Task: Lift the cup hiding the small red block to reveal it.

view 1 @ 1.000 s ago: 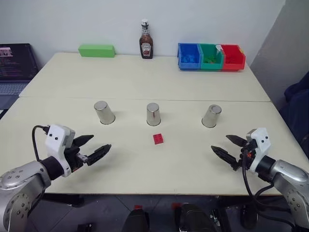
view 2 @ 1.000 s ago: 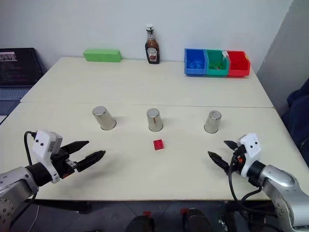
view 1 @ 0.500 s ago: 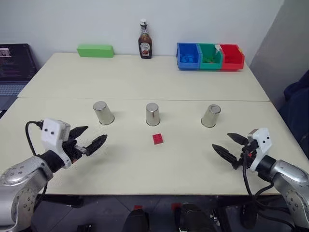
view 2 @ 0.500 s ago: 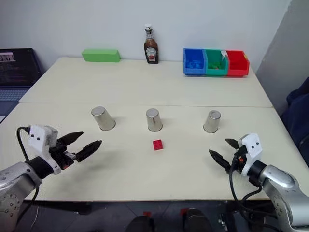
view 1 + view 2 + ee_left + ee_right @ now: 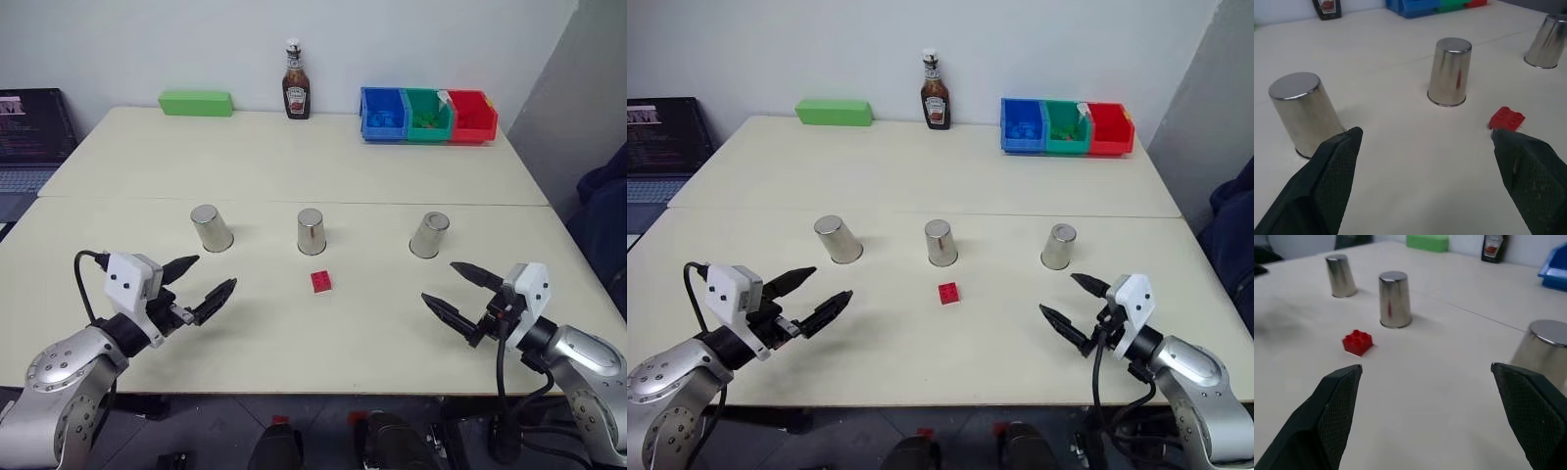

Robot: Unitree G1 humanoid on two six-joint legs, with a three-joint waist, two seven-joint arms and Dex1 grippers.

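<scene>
Both pincers, left gripper [image 5: 204, 286] and right gripper [image 5: 453, 291], hover wide apart, holding nothing. Past them, the tiny red studded plastic brick [image 5: 320, 282] lies bare, just before the middle shiny steel cup [image 5: 311, 231]. A careless reach might knock either away.

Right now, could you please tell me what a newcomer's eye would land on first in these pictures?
Most striking is the row of three upturned shiny steel cups, left, middle and right, across the cream table. Just in front of the middle one, uncovered, lies the small red studded plastic block. At the near edge, the left end effector and right end effector hover open, touching nothing.
</scene>
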